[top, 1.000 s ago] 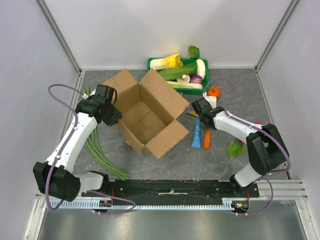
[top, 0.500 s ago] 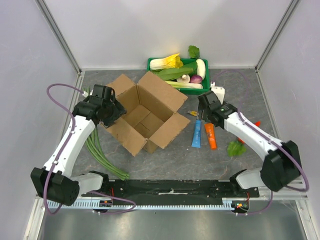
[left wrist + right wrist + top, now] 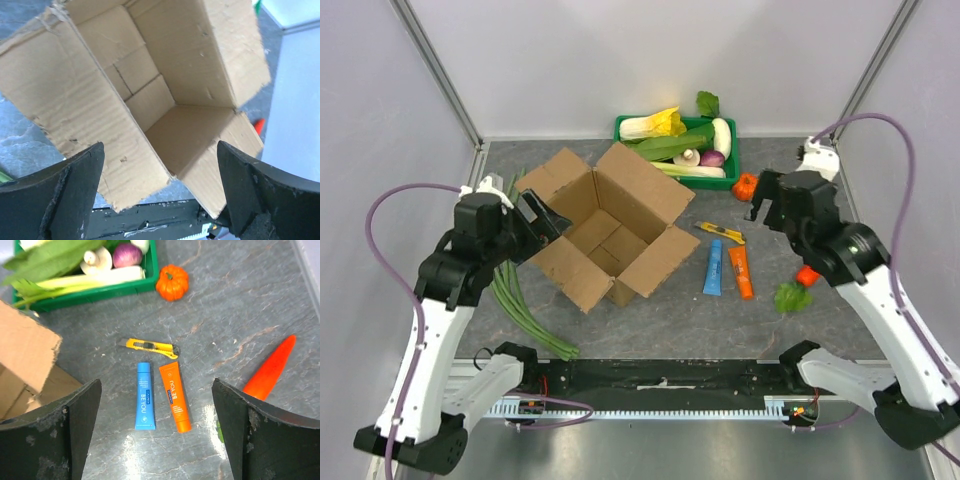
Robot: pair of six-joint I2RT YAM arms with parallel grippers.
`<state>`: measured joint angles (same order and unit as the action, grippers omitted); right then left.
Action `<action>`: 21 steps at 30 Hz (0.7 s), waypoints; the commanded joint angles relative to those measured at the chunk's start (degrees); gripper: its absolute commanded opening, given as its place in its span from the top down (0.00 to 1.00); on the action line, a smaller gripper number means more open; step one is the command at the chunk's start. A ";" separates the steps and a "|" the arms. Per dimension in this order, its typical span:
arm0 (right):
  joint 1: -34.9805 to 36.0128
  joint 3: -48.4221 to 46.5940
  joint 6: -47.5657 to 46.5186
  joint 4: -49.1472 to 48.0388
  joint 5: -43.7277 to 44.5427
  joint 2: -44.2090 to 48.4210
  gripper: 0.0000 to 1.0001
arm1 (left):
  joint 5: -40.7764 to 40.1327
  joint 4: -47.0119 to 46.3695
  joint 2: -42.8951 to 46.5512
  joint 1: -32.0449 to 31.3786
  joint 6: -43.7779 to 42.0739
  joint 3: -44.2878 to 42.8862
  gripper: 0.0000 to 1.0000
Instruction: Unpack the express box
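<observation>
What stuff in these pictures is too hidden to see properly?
- Top view: the right arm covers most of the carrot.
- Top view: the left arm covers part of the green stalks.
- Right wrist view: the top edge cuts off the green tray.
- Left wrist view: the top edge cuts off the express box.
</observation>
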<state>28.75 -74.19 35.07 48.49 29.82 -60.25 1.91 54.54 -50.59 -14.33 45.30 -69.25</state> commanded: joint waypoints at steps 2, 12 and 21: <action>-0.10 -7.01 -1.93 10.56 2.86 8.54 0.02 | 7.67 3.36 4.96 0.18 -5.66 -3.77 0.02; -0.10 -14.22 -10.98 16.90 4.10 20.60 0.02 | 9.07 13.04 10.15 0.18 -9.69 -14.15 0.02; -0.10 -20.46 -15.21 19.53 4.10 24.04 0.02 | 9.87 19.01 10.86 0.18 -12.43 -23.55 0.02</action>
<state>28.71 -91.50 22.92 65.30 33.93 -35.62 9.89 69.56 -38.65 -14.33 36.88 -89.78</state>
